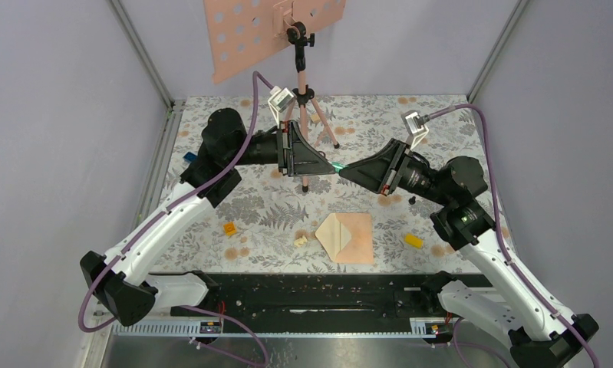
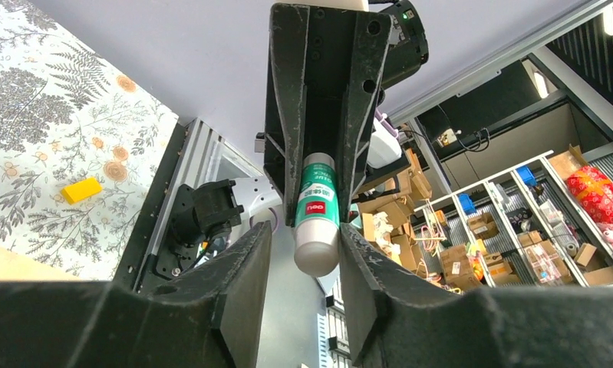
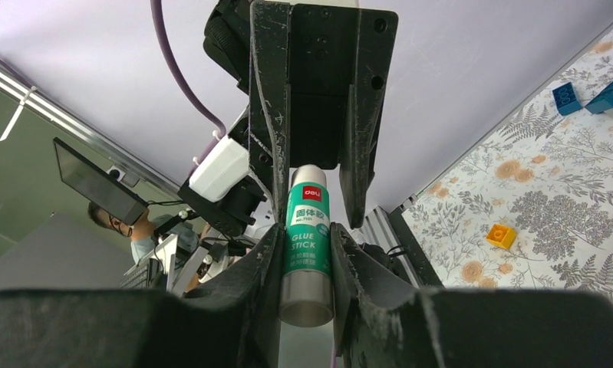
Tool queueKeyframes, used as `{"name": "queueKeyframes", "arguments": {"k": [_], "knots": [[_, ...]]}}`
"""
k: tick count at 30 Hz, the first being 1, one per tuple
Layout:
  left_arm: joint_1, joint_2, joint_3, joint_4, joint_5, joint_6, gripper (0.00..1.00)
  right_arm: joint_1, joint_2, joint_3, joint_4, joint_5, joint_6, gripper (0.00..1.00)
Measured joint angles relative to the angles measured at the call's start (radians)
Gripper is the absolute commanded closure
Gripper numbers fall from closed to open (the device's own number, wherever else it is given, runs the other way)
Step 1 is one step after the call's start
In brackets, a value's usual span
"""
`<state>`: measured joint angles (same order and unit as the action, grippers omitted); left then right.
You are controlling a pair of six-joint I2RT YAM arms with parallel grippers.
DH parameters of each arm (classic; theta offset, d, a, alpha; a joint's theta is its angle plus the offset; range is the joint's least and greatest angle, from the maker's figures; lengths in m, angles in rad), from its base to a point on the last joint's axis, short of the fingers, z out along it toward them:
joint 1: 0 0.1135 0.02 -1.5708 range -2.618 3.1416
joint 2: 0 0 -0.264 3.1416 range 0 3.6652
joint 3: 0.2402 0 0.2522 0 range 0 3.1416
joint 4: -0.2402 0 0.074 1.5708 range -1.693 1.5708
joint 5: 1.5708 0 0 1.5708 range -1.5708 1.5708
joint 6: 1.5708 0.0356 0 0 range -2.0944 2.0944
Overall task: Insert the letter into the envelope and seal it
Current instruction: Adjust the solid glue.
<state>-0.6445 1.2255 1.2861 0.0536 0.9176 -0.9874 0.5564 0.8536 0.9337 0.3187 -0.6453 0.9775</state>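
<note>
A green and white glue stick (image 1: 338, 167) hangs in the air between both grippers, above the middle of the table. My right gripper (image 3: 306, 230) is shut on the stick's green body (image 3: 306, 238), both fingers pressed against it. Around the stick's silver end (image 2: 317, 249), my left gripper (image 2: 304, 230) stands open, with a gap at its left finger. The peach envelope (image 1: 355, 238) lies flat on the table in front of the arms, a cream flap-like part (image 1: 330, 232) on its left side. I cannot make out the letter as a separate sheet.
A perforated pink plate (image 1: 245, 38) on a tripod (image 1: 307, 115) stands at the back. Small yellow blocks (image 1: 229, 228) (image 1: 413, 240) and a cream piece (image 1: 300, 241) lie near the envelope, a blue block (image 1: 189, 158) at the left edge. A black rail (image 1: 311, 295) runs along the near edge.
</note>
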Motion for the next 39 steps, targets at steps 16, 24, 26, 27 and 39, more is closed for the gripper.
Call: {"name": "queueKeyframes", "arguments": {"k": [16, 24, 26, 27, 39], "knots": [[0.024, -0.001, -0.004, 0.058, 0.025, -0.045, 0.75, 0.000, 0.000, 0.000, 0.000, -0.004, -0.005, 1.00], [0.024, -0.002, -0.016, 0.070, 0.041, -0.052, 0.63, 0.000, 0.000, 0.000, 0.000, -0.004, -0.005, 1.00], [0.024, -0.002, -0.020, 0.068, 0.050, -0.052, 0.63, 0.000, 0.000, 0.000, 0.001, -0.004, -0.005, 1.00], [0.024, -0.002, -0.020, 0.068, 0.053, -0.052, 0.63, 0.000, 0.000, 0.000, 0.001, -0.004, -0.005, 1.00], [0.022, -0.002, -0.020, 0.073, 0.066, -0.053, 0.66, 0.000, 0.000, 0.000, 0.007, -0.005, -0.004, 1.00]]}}
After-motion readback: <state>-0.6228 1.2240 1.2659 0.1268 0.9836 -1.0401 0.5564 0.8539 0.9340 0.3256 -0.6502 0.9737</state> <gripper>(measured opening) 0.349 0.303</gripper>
